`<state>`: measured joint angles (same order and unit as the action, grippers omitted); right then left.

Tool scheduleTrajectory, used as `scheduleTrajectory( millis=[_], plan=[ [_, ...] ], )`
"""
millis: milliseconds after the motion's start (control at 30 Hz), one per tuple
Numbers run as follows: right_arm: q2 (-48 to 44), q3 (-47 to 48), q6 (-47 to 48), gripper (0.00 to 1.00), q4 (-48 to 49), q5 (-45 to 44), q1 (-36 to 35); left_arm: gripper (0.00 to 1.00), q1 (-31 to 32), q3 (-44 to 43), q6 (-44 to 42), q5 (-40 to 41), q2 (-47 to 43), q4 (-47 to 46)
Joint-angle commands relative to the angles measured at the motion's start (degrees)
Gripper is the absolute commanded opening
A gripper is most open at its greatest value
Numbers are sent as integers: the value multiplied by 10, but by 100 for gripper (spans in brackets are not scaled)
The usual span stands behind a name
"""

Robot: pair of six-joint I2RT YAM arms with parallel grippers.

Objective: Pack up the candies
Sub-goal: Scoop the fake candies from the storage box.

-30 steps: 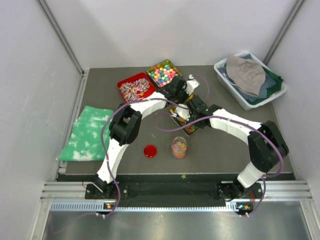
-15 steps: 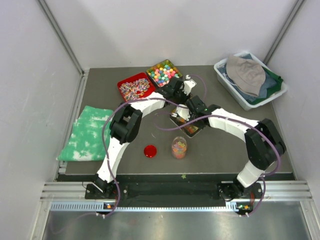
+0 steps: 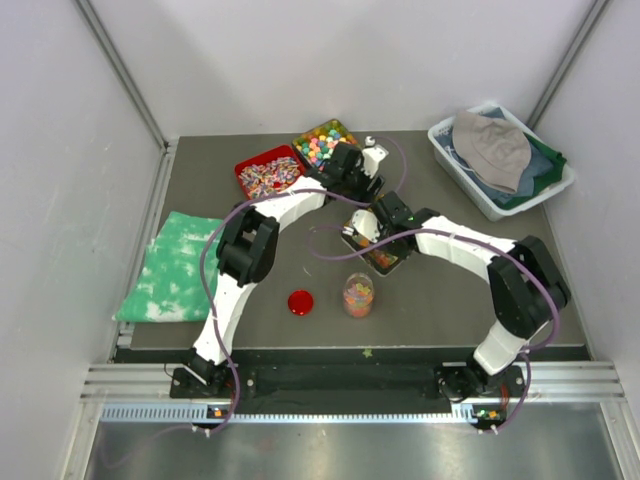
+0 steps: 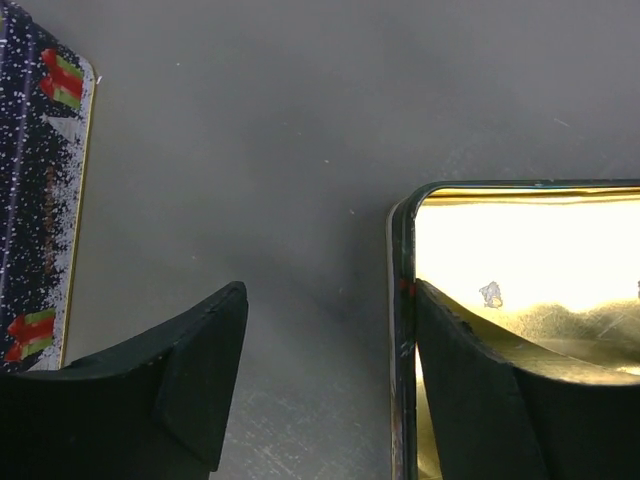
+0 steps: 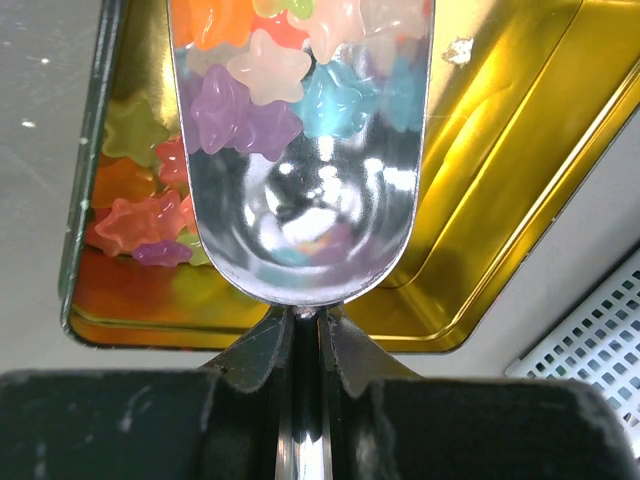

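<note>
R tool [image 5: 303, 328] pinches the scoop [image 5: 300, 240] handle, candies [image 5: 262, 95] heaped in it above the gold tin [image 5: 480, 200], more inside. L tool [image 4: 325, 330] gapes wide, seemingly astride the tin's wall on the table [image 4: 300, 120].

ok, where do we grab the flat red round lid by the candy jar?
Probably across the rim of the red round lid, coming straight down: it lies flat on the dark table, so only its edges offer purchase. The clear candy jar stands apart on its right.

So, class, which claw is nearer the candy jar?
Right. The right claw holds a scoop over the gold tin just beyond the jar; the left claw sits farther back.
</note>
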<state>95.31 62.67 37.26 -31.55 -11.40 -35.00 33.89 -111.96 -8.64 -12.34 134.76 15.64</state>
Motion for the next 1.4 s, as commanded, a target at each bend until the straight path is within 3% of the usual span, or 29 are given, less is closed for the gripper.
scheduleTrajectory(
  millis=[0, 300, 1067, 1367],
  plan=[
    [-36, 31, -10, 0, -15, 17, 5, 78, -16, -19, 18, 16, -23, -4],
    [-62, 18, -19, 0, -12, 20, 6, 99, -74, -33, 70, -7, -20, 9],
    [-76, 8, -61, 0, 16, 23, 11, 99, -85, 13, 83, -49, -19, -3],
    [-79, -3, -83, 0, 32, 53, 27, 99, -86, -11, 84, -57, -18, 8]
  ],
)
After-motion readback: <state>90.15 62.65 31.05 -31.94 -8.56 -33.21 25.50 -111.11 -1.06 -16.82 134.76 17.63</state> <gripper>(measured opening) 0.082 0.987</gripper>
